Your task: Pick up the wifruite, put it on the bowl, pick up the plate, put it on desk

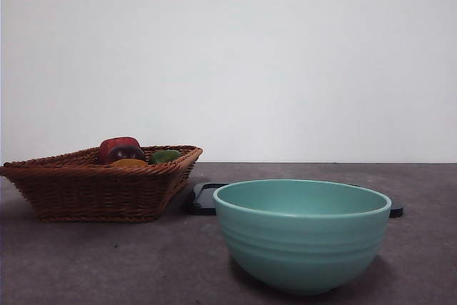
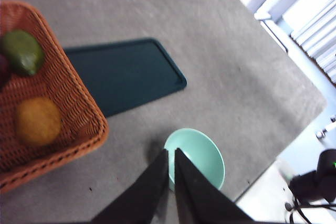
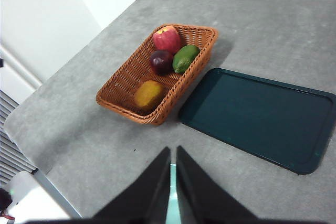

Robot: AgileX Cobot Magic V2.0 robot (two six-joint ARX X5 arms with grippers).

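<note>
Both arms are waiting high above the desk [image 3: 273,19], the left claw [image 2: 171,156] and the right claw [image 3: 172,153] each clenched on nothing, jaws nearly touching. The wifruite [image 3: 148,94] is lying well beyond the right claw, in the near end of the wicker basket [image 3: 126,106] — close under the rim, with the dark red-purple fruit [image 3: 161,61] and green fruit [image 3: 185,58] further in. A descending claw is likely risking a jaw catching the basket wall. The bowl [image 2: 202,153] is sitting just beyond the left claw's tips, beside the dark tray [image 3: 262,119]; once a claw holds fruit, a careless release could be sending the round fruit off its rim.
</note>
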